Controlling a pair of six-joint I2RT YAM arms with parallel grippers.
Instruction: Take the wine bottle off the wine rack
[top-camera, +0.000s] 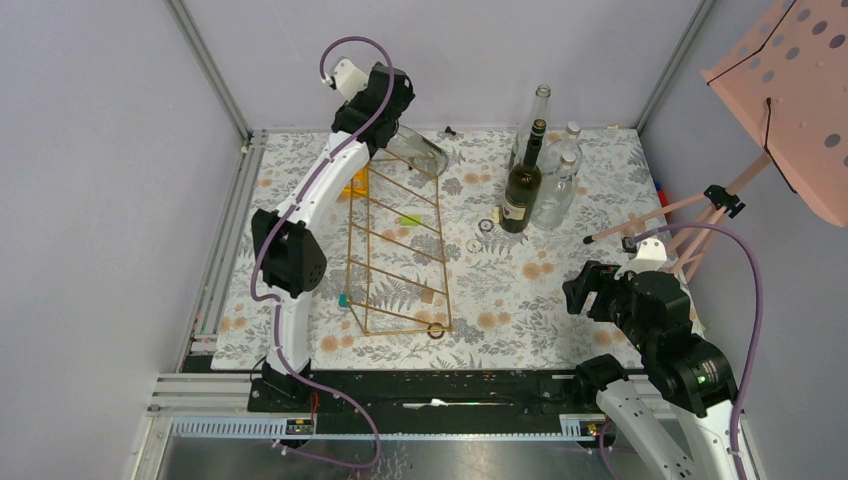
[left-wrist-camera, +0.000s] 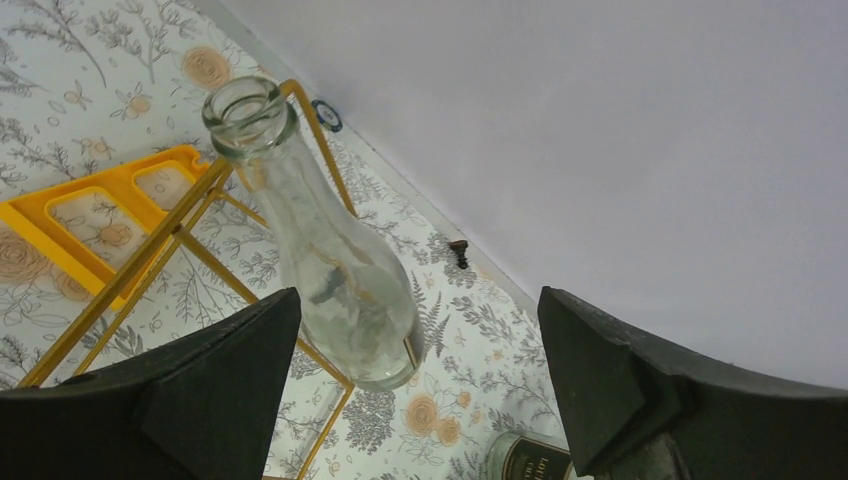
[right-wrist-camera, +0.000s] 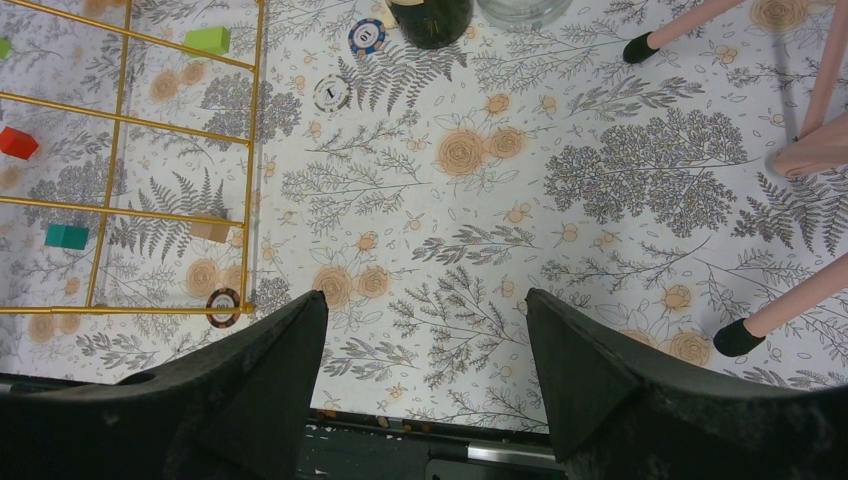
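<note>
Left wrist, wine bottle (left-wrist-camera: 340, 280) ahead of spread left hand (left-wrist-camera: 418, 305)

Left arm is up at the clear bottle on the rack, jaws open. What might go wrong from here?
The clear bottle sits nearer one finger of the open left gripper, so closing may shove the smooth glass rather than clamp it. Its neck lies against the thin wire wine rack; a skewed pull might snag and tip the frame. The standing bottles beside the rack could be knocked on the way out.
</note>
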